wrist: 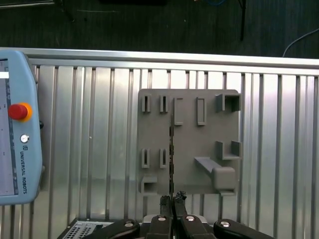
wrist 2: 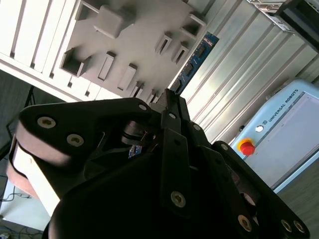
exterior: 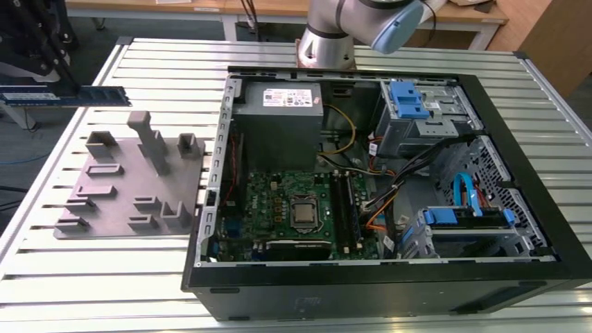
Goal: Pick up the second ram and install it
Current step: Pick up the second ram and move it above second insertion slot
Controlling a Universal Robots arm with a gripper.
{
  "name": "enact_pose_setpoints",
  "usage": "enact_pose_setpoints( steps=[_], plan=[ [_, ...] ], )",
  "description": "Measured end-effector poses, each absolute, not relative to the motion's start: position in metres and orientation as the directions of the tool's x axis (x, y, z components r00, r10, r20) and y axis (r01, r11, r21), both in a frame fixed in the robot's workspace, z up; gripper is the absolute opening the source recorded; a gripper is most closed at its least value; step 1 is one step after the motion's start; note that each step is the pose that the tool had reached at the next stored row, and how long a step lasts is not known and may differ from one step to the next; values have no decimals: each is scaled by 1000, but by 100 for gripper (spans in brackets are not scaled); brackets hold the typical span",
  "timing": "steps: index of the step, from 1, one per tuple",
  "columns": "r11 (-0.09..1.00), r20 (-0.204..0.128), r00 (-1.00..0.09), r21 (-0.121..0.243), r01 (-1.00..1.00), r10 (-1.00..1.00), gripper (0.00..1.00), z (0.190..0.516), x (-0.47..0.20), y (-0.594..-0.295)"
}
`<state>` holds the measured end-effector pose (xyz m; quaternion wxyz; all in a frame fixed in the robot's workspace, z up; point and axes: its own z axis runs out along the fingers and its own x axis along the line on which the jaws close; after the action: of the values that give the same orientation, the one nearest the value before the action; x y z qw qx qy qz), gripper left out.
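The second ram (exterior: 79, 96), a long blue board with black chips, hangs level in the air above the table at the exterior view's left, over the near side of the grey holder tray (exterior: 111, 191). In the second wrist view my gripper (wrist 2: 169, 98) is shut on the middle of the second ram (wrist 2: 197, 59), which sticks out past the fingertips. In the first wrist view the second ram (wrist: 171, 149) shows edge-on as a thin dark line running from the gripper (wrist: 172, 199) across the tray (wrist: 189, 142) below.
An open computer case (exterior: 500, 139) lies on the slatted table, at the exterior view's right of the tray, with its motherboard (exterior: 277, 201) and long memory slots (exterior: 347, 208) exposed. The arm's base (exterior: 326, 41) stands behind the case. A teach pendant (wrist: 17, 129) lies beside the tray.
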<state>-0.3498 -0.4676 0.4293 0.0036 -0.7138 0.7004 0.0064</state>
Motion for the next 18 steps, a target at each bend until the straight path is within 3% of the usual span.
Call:
enact_pose_setpoints(
  steps=[18],
  plan=[
    [-19, -14, 19, 6, -1000, -1000, 13, 429, -310, -468]
  ],
)
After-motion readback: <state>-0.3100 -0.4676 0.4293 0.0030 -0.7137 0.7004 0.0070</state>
